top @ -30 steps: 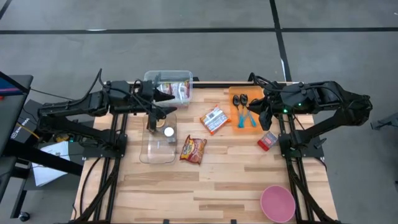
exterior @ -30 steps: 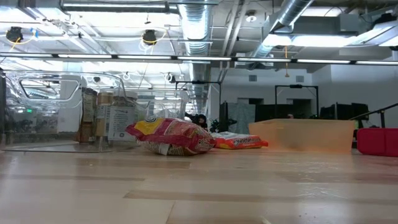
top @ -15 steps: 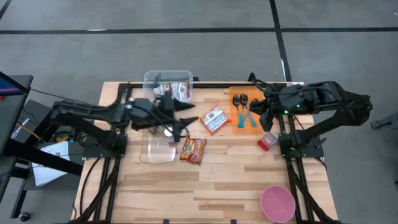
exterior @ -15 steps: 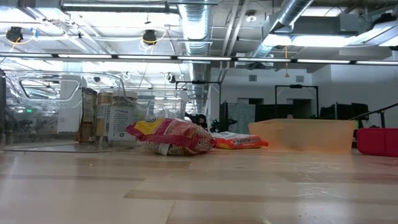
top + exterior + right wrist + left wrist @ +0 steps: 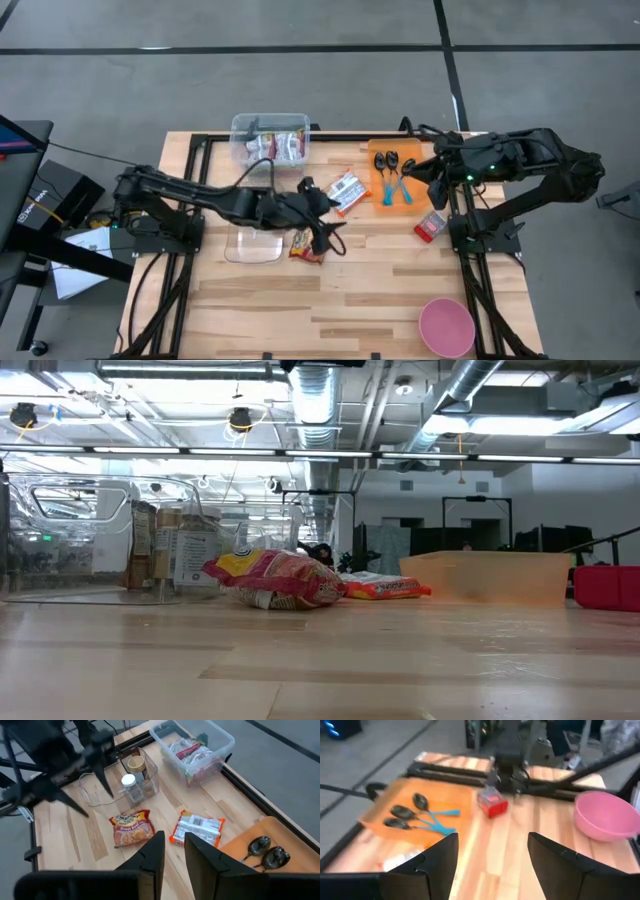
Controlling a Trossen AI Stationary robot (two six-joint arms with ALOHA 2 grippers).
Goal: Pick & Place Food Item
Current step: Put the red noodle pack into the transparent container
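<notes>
A red noodle packet lies flat on the wooden table near its middle; it also shows in the low view and the right wrist view. A white and orange snack packet lies flat to its far right. My left gripper is open and empty. It hangs above the table at the red packet's right end, and its wrist view looks toward the table's right side. My right gripper waits above the orange tray with its fingers close together and empty.
A clear bin of food packets stands at the far edge. A clear open container lies left of the red packet. The orange tray holds spoons. A red box sits right of centre, and a pink bowl at the near right.
My left arm has swept from above the clear container toward the table's right and somewhat near side. Its gripper now stands over the red packet's right end. The packets have not moved.
</notes>
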